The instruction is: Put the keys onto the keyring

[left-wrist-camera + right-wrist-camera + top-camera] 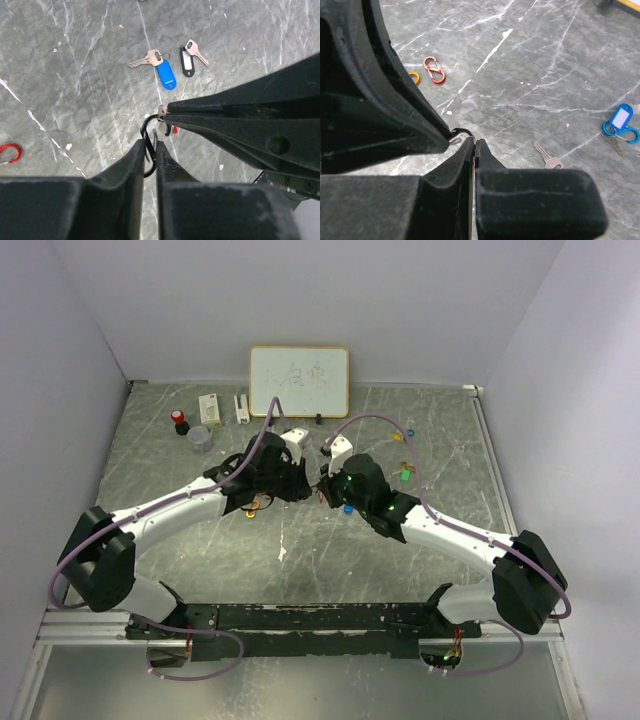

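Near the table's [150,475] middle, the left gripper [151,143] was pinched shut on a black clip [143,134]. The right gripper [474,146] clamped a red-tagged key [174,130] against it, apparently mid-threading. The blue-tagged key [165,76] and black-tagged key [186,62] lay loose, seemingly left to do.

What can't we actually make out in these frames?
- Left wrist: red piece in the right hand, mostly covered by that hand.
- Right wrist: black clip, mostly behind the left hand.
- Top view: what the hands hold, too small, hidden by the arms.
- Top view: whiteboard scribble, too small.
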### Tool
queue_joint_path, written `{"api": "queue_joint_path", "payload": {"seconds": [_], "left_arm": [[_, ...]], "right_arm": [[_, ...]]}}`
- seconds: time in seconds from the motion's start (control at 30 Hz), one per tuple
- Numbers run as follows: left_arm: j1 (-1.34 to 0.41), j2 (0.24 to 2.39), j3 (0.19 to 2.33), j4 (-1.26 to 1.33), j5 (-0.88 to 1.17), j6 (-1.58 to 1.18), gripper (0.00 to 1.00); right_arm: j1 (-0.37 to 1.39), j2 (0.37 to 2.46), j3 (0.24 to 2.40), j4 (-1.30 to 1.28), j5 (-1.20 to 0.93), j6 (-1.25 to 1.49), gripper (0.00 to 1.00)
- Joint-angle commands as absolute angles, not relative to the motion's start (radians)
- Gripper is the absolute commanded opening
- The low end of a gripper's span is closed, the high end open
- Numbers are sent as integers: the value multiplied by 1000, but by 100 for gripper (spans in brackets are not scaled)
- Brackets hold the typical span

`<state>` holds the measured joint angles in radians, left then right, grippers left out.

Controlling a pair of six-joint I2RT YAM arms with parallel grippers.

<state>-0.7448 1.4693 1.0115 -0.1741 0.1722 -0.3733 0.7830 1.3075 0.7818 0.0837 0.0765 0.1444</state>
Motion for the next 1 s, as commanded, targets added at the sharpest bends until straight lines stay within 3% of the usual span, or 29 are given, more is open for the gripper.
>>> {"api": "queue_joint_path", "payload": {"seconds": [0.0, 0.07, 0.2, 0.37, 0.6, 0.67, 0.77, 0.83, 0.97], "left_arm": [[-749, 1414, 1000, -173, 212, -378, 37], [-749, 1404, 996, -174, 191, -387, 63], [-745, 1384, 989, -183, 137, -408, 87], [-717, 1331, 964, -202, 7, -467, 92], [-625, 1200, 876, -217, -122, -561, 95], [-600, 1175, 853, -203, -108, -567, 96], [-575, 1166, 840, -194, -89, -565, 96], [-567, 1171, 841, -196, -83, -564, 96], [-560, 1173, 833, -184, -66, -566, 96]], "right_arm": [[779, 1298, 802, 81, 130, 127, 0], [778, 1295, 802, 81, 132, 127, 0], [778, 1294, 801, 77, 139, 129, 0], [777, 1310, 811, 55, 196, 149, 0], [714, 1382, 880, -85, 463, 305, 0], [713, 1397, 880, -59, 349, 268, 0], [718, 1393, 847, 61, 15, 211, 0], [717, 1363, 809, 142, -73, 226, 0], [693, 1384, 866, -21, 272, 303, 0]]}}
